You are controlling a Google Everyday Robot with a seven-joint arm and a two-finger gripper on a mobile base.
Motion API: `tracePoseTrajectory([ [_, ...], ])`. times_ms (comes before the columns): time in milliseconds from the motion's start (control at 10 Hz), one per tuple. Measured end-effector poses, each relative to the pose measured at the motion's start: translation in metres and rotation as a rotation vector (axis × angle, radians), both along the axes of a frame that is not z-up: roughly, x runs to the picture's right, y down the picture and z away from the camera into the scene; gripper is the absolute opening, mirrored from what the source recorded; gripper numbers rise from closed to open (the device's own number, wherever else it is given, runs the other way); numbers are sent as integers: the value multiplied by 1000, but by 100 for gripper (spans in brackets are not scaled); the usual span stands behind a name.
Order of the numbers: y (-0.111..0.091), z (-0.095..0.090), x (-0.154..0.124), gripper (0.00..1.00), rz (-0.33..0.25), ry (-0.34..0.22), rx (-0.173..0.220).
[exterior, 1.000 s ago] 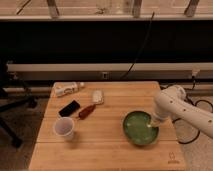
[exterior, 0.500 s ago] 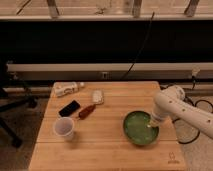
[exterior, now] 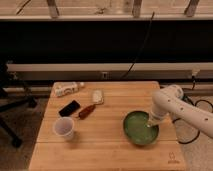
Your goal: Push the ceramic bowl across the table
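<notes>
A light wooden table point(exterior: 105, 147) made of long planks is seen from above and in front, filling the lower half of the view. A dark wall with a pale rail is seen behind it, and a black cable point(exterior: 141, 45) is hung down that wall. Part of a black office chair point(exterior: 11, 102) is seen at the left edge.

A white robot arm point(exterior: 176, 104) is reached in from the right, bent above the table's right side. The gripper point(exterior: 149, 123) is pointed downward at the arm's end and is placed over the right inner part of the green bowl point(exterior: 135, 129), at or just inside its rim. Whether the gripper is open or closed cannot be told, and contact with the bowl cannot be confirmed.

The bowl is set on the right half of the table, nearer the front edge than the back, and is the largest item on it. A translucent white cup point(exterior: 64, 128) is stood upright on the left side, well apart from the bowl. A black phone point(exterior: 69, 108) is laid flat behind the cup, with a reddish-brown item point(exterior: 87, 111) just beside it. A white bottle point(exterior: 67, 89) is laid on its side at the back left corner, and a small pale object point(exterior: 97, 96) is placed near the back edge. A small dark mark point(exterior: 172, 159) is seen at the front right corner.
</notes>
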State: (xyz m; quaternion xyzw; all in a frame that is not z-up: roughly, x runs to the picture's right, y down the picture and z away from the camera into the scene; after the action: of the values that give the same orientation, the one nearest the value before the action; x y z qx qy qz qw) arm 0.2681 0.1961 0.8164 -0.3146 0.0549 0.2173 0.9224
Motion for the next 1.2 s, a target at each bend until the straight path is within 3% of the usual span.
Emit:
tracePoseTrajectory([
  [200, -8, 7, -15, 2, -1, -7, -1],
  [900, -30, 25, -22, 2, -12, 1, 1],
  [1200, -52, 43, -31, 2, -23, -11, 4],
])
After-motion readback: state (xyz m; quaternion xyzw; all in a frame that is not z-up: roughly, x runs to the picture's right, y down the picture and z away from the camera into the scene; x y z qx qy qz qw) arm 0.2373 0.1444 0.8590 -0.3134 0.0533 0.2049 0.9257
